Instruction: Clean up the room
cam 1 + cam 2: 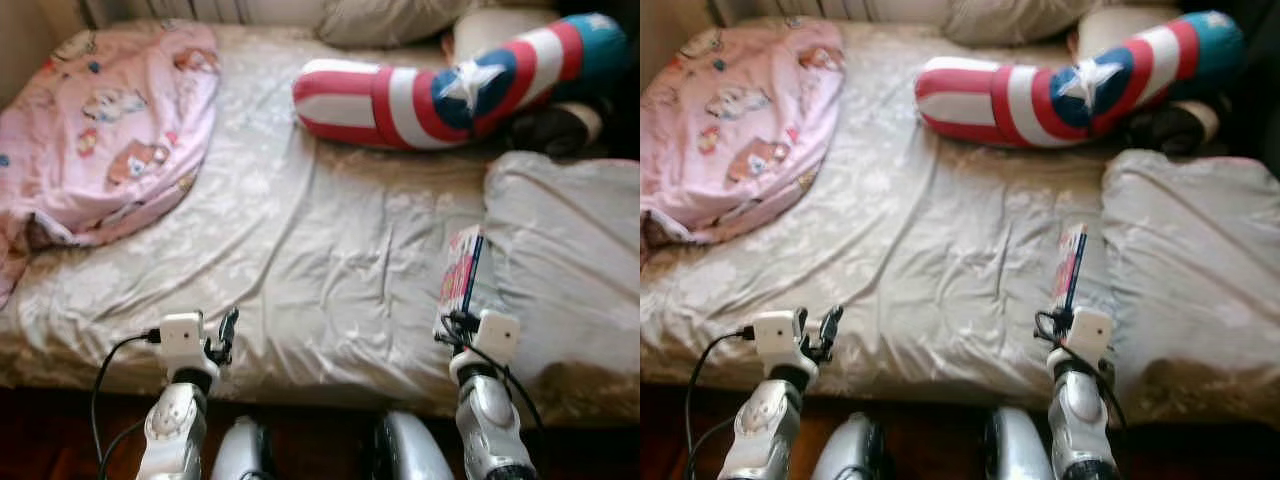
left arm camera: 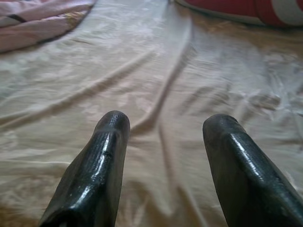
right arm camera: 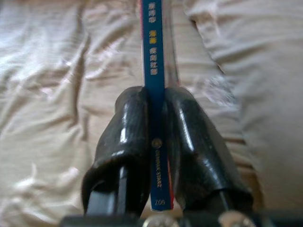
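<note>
A thin book (image 1: 462,270) with a blue spine (image 3: 153,56) and a colourful cover stands on edge above the bed's right front part. My right gripper (image 3: 157,101) is shut on it, one black finger on each face. My left gripper (image 2: 163,127) hovers open over the bare cream sheet (image 1: 320,250) near the bed's front left, with nothing between its fingers (image 2: 102,161). A pink cartoon-print blanket (image 1: 110,120) lies bunched at the bed's left. A red, white and blue star bolster pillow (image 1: 450,85) lies across the back right.
A cream folded duvet or pillow (image 1: 570,250) lies at the bed's right, just beside the book. Another pillow (image 1: 385,20) rests at the head. A dark object (image 1: 555,125) sits in front of the bolster. Dark floor (image 1: 60,440) shows below the bed's front edge.
</note>
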Robot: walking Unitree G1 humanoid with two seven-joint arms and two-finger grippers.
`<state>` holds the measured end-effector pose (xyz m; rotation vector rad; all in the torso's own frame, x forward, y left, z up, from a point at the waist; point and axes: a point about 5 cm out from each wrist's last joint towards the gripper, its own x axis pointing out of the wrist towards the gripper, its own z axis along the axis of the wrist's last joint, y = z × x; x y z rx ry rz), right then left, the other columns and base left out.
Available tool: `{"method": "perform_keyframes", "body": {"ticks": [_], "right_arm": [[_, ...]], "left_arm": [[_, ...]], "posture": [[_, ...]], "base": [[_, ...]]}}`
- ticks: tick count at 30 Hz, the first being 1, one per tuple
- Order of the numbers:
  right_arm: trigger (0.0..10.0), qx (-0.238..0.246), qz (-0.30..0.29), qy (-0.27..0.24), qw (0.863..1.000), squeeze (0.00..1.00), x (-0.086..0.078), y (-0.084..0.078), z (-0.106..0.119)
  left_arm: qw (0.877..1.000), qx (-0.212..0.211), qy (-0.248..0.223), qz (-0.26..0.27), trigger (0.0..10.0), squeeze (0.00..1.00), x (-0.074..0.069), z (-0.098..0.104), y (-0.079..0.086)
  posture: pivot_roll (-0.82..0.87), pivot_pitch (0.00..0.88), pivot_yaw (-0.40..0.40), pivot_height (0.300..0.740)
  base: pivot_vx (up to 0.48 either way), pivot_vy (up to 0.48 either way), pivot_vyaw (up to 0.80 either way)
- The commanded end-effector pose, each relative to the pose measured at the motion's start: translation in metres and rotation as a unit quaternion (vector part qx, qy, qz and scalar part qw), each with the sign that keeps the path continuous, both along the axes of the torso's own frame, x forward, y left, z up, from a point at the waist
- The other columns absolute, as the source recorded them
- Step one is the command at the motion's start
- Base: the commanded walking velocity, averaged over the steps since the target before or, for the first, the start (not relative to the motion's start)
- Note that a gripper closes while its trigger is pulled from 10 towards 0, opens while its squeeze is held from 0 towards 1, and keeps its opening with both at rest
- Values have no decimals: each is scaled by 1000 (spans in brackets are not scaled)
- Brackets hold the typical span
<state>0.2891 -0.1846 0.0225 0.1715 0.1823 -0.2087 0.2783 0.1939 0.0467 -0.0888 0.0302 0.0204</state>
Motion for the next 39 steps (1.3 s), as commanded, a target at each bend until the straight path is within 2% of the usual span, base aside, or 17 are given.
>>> {"method": "perform_keyframes", "body": {"ticks": [1, 10, 18, 23, 27, 29, 31, 33, 34, 36, 39], "right_arm": [[10000, -6, -9, -12, 1000, 0, 4, -5, 5], [10000, -10, -6, -14, 1000, 0, 5, -4, 6], [10000, -52, 17, -29, 998, 0, 10, -2, 14], [10000, -150, 55, -14, 987, 0, 18, -8, 19], [10000, -254, 85, 18, 963, 0, 27, -16, 22], [10000, -281, 81, 30, 956, 0, 32, -22, 26], [10000, -309, 91, 25, 946, 0, 39, -25, 34], [10000, -356, 140, 9, 924, 0, 48, -20, 45], [10000, -356, 140, 9, 924, 0, 48, -20, 45], [10000, -456, 216, -4, 863, 0, 55, -11, 53], [10000, -472, 229, 3, 851, 0, 58, -11, 54]], "left_arm": [[1000, -3, 15, 0, 10000, 0, -4, -5, 2], [1000, -2, 15, 0, 10000, 0, -4, -5, 4], [1000, -3, 16, -2, 10000, 0, -4, -5, 1], [1000, -2, 15, -8, 10000, 0, -3, -4, 0], [1000, -3, 17, -14, 10000, 0, -4, -4, -1], [1000, -2, 18, -13, 10000, 0, -6, -4, 0], [1000, -1, 19, -12, 10000, 0, -8, -5, 0], [1000, 0, 18, -11, 10000, 0, -11, -5, 1], [1000, 0, 18, -11, 10000, 0, -11, -5, 1], [1000, 2, 15, -10, 10000, 0, -16, -4, 3], [1000, 6, 16, -11, 10000, 0, -21, -4, 6]], "posture": [[29, 180, 1, 643], [33, 195, 4, 643], [34, 200, 5, 643], [43, 211, 6, 643], [52, 224, 4, 643], [64, 233, 5, 643], [73, 242, 4, 643], [86, 251, 5, 643], [86, 251, 5, 643], [114, 276, 5, 643], [124, 296, 7, 643]], "base": [[0, 0, 0], [0, 0, 0], [0, 0, 0], [0, 0, 0], [0, 0, 0], [0, 0, 0], [0, 0, 0], [0, 0, 0], [0, 0, 0], [0, 0, 0], [0, 0, 0]]}}
